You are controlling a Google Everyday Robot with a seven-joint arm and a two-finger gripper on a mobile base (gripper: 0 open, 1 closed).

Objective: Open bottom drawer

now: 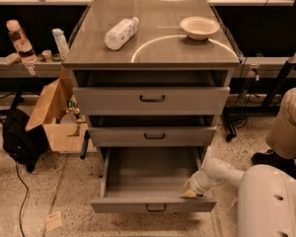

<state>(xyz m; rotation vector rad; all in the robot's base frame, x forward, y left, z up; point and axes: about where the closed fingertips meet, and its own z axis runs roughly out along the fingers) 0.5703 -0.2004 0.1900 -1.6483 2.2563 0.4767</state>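
The bottom drawer [153, 205] is the lowest of three grey drawers in the cabinet. It is pulled far out, and its plain grey interior [150, 174] shows empty. Its small black bar handle [156, 209] sits on the low flat front. My gripper [191, 192] is at the drawer's front right corner, just inside the front panel, at the end of my white arm [222, 172] that reaches in from the right. The middle drawer [153, 136] and the top drawer [151, 100] each stand slightly out.
A white bottle [121, 32] lies on the cabinet top beside a white bowl [200, 27]. An open cardboard box [56, 115] and a black bag [19, 139] sit on the floor at left. A person's leg [288, 125] is at right. My white base [271, 201] fills the lower right.
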